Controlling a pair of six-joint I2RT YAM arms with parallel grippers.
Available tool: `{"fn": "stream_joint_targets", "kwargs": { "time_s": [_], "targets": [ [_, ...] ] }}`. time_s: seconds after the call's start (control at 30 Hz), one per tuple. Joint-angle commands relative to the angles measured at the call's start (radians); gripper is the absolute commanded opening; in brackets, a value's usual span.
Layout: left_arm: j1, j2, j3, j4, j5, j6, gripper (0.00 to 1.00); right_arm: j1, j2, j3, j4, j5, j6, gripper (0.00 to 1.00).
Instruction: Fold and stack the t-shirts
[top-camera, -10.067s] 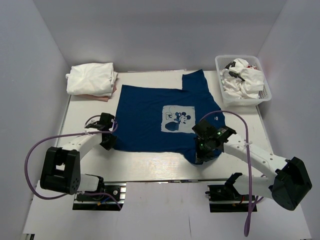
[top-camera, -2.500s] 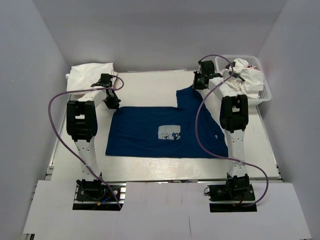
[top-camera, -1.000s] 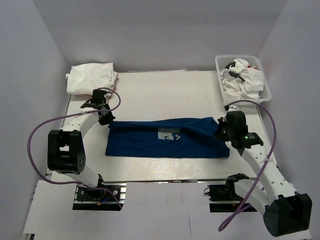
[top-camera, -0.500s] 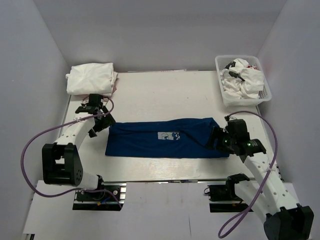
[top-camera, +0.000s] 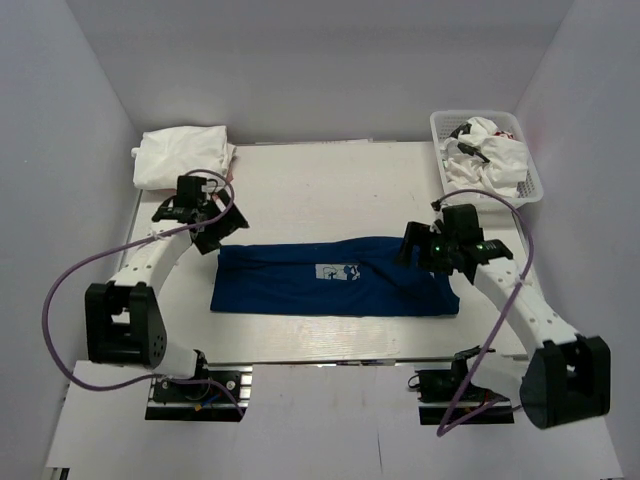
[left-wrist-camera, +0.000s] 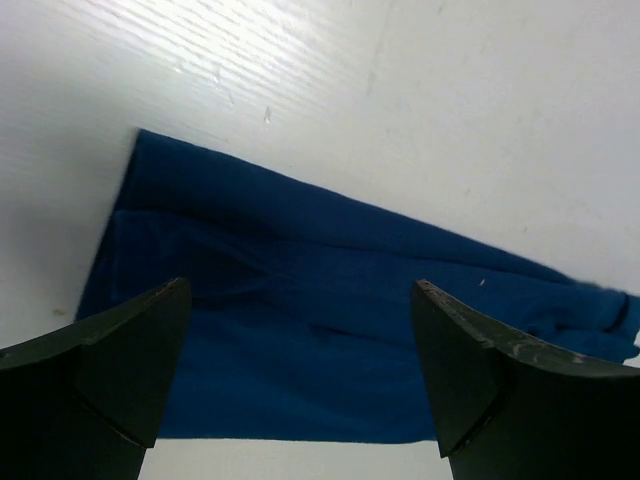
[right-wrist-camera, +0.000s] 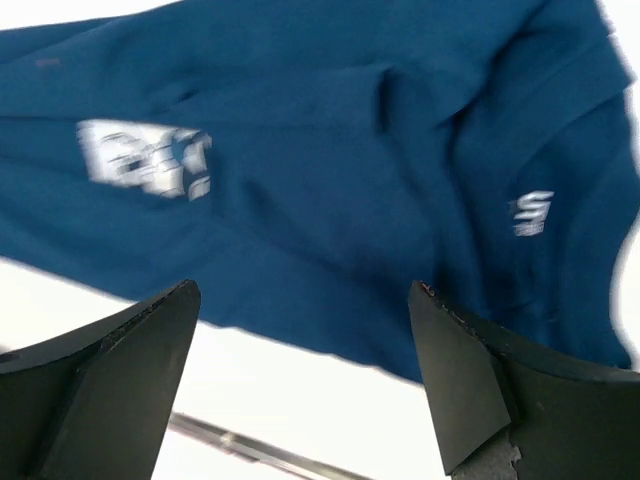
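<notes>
my left gripper (left-wrist-camera: 300, 350) and right gripper (right-wrist-camera: 305, 350) both spread wide, gripping nothing, folded navy t-shirt (top-camera: 335, 275) flat just past both

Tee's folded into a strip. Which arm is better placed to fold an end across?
Right, probably. The right claw hangs open over the right end of the navy tee; the left claw, also open, sits off its far left corner, over table.

Overhead and close wrist views share navy t-shirt (top-camera: 335, 275).
</notes>
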Motion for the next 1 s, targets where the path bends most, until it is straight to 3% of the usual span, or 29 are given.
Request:
{"fn": "stream_joint_targets", "kwargs": {
  "time_s": [0.0, 0.2, 0.37, 0.43, 0.63, 0.77, 0.93, 0.97],
  "targets": [
    [-0.013, 0.056, -0.036, 0.104, 0.146, 0.009, 1.00, 0.014, 0.082, 0.080, 0.032, 0.123, -0.067, 0.90],
    [-0.014, 0.132, -0.113, 0.113, 0.146, 0.019, 1.00, 0.019, 0.173, 0.112, 0.125, 0.129, -0.190, 0.90],
    [-0.014, 0.164, -0.161, 0.079, 0.107, 0.030, 1.00, 0.042, 0.246, 0.123, 0.220, 0.064, -0.306, 0.85],
    [-0.014, 0.173, -0.188, 0.079, 0.095, 0.030, 1.00, 0.047, 0.269, 0.117, 0.258, 0.045, -0.321, 0.76],
    [-0.014, 0.173, -0.179, 0.079, 0.086, 0.030, 1.00, 0.044, 0.369, 0.155, 0.250, 0.068, -0.324, 0.72],
    [-0.014, 0.173, -0.142, 0.059, 0.075, 0.030, 1.00, 0.048, 0.380, 0.163, 0.249, 0.025, -0.313, 0.46],
    [-0.014, 0.182, -0.121, 0.048, 0.044, 0.030, 1.00, 0.051, 0.355, 0.152, 0.208, 0.017, -0.309, 0.00],
    [-0.014, 0.182, -0.109, 0.039, 0.035, 0.030, 1.00, 0.053, 0.352, 0.157, 0.167, 0.012, -0.301, 0.00]
  ]
}}
